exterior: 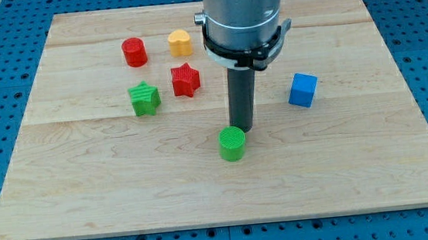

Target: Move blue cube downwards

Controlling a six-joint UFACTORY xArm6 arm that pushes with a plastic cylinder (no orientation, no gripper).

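The blue cube [302, 90] sits on the wooden board [89, 201] at the view's right of centre. My tip [243, 128] stands well to the cube's left and a little lower in the view. It is just above and touching or nearly touching the green cylinder [232, 143]. The rod hangs from the grey arm body at the view's top centre.
A red star [185, 80] and a green block [144, 98] lie left of the rod. A red cylinder [134, 51] and a yellow heart-like block [179, 42] lie near the view's top left. Blue perforated table surrounds the board.
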